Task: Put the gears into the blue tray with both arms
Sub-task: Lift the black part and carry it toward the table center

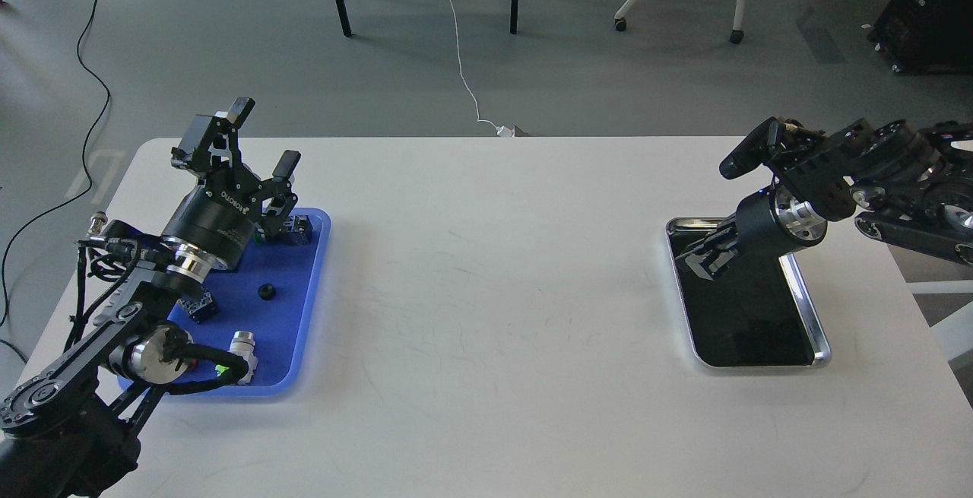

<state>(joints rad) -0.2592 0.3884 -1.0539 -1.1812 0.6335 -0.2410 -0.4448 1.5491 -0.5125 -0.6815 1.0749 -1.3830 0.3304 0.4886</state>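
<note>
The blue tray [298, 323] lies at the table's left end. One small black gear [266, 291] rests on it near the middle. Above the tray's far edge my left gripper [264, 137] is tilted upward and open, with nothing between its fingers. On the right, my right gripper [703, 262] hangs over the far left corner of the steel tray [818, 334], pointing down and to the left. Its fingers look drawn together, and the dark tray behind them hides whether they hold a gear. No gear shows on the steel tray's dark bottom.
Push-button switches lie in the blue tray: a silver one [243, 346] near the front rim, a dark one [199, 305] at the left and another [298, 228] at the far edge. The bare white table [494, 293] stretches between the trays. Chair legs and cables stand beyond it.
</note>
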